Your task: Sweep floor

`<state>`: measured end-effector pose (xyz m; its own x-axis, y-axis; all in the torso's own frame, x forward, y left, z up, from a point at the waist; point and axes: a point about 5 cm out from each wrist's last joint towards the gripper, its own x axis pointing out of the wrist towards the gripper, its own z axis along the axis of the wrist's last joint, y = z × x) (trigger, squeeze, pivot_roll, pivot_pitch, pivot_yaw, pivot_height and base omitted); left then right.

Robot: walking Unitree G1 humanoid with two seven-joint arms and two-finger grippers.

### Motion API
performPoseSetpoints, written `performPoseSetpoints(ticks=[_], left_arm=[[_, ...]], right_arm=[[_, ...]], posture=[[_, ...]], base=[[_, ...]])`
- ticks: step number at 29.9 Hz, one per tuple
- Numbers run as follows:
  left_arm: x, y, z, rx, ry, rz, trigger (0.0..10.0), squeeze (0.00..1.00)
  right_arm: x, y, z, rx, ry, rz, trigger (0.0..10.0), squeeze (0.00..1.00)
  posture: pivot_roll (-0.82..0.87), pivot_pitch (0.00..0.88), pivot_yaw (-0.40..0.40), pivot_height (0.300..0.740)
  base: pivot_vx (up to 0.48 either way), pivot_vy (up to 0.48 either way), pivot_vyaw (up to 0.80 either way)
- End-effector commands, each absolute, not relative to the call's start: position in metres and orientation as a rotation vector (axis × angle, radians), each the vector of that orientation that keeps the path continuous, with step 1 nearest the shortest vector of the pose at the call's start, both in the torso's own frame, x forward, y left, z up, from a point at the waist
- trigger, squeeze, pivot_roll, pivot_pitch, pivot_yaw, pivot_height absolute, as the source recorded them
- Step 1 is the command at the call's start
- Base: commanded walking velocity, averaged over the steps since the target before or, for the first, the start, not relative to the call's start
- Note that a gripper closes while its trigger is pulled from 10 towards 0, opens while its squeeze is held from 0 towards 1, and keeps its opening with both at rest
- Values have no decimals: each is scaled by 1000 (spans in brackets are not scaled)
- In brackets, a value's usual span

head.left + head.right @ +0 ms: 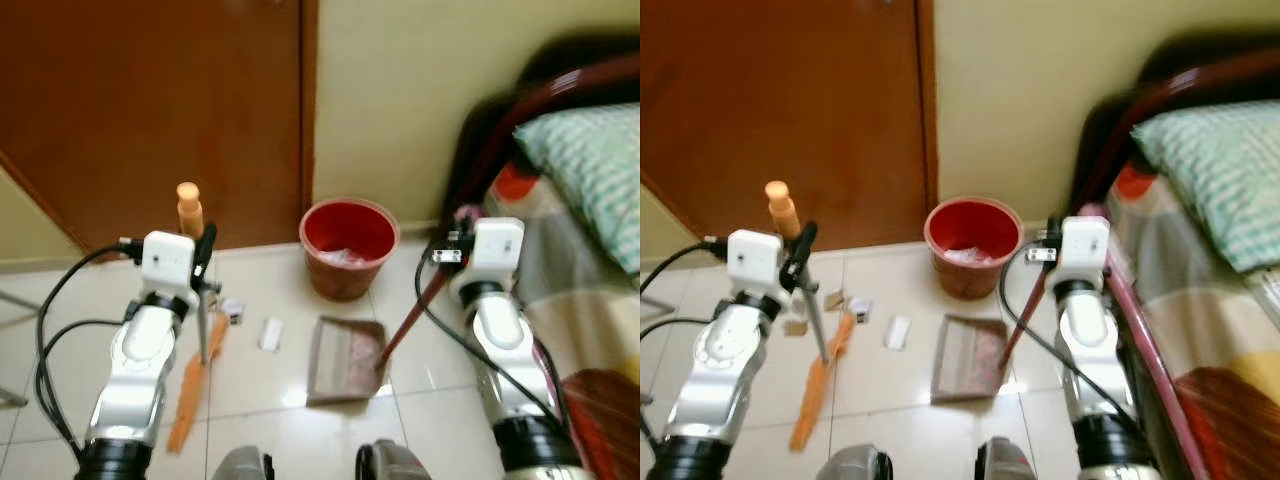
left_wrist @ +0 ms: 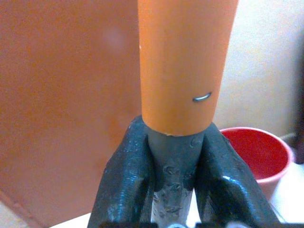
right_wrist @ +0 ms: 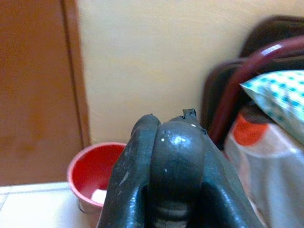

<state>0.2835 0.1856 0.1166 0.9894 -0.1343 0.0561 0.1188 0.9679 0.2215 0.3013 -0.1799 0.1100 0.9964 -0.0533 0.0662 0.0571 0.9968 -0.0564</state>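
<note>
My left hand [image 1: 205, 250] clamps the broom [image 1: 190, 210] handle; my right hand [image 1: 447, 250] grips the dustpan [image 1: 345, 360] handle, near the red bucket [image 1: 348, 245].

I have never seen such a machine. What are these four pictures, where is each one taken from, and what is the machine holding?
This is a humanoid robot with two silver arms. The two wide pictures come from a camera on its head, looking down at a tiled floor. The two close pictures come from cameras on its wrists.

The left gripper is shut on an orange-handled broom, whose brush rests on the floor. The right gripper is shut on the long handle of a dustpan, which stands on the tiles.

On the floor lie small scraps of litter. A red bin stands by the wall, beside a brown door. A bed is on the robot's right.
</note>
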Motion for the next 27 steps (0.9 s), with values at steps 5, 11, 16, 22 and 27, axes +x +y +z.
performPoseSetpoints(ticks=[5,11,16,22,27], left_arm=[[285,185,130,241,-137,-148,10000,0],[288,157,134,217,-156,-312,10000,0],[290,141,132,211,-143,-404,10000,0],[286,128,134,191,-123,-505,10000,0],[276,113,143,125,-109,-630,10000,0]], right_arm=[[302,-181,116,-88,-83,-66,10000,0],[307,-182,113,-58,-55,-101,10000,0],[312,-185,113,-48,-44,-139,10000,0],[318,-205,115,-77,-13,-273,10000,0],[323,-221,117,-73,3,-359,10000,0]], posture=[[-7,121,-15,740],[0,129,-22,740],[-1,137,-20,740],[19,168,-15,740],[25,191,-12,740]], base=[[0,0,0],[0,0,0],[0,0,0],[0,0,0],[0,0,0]])
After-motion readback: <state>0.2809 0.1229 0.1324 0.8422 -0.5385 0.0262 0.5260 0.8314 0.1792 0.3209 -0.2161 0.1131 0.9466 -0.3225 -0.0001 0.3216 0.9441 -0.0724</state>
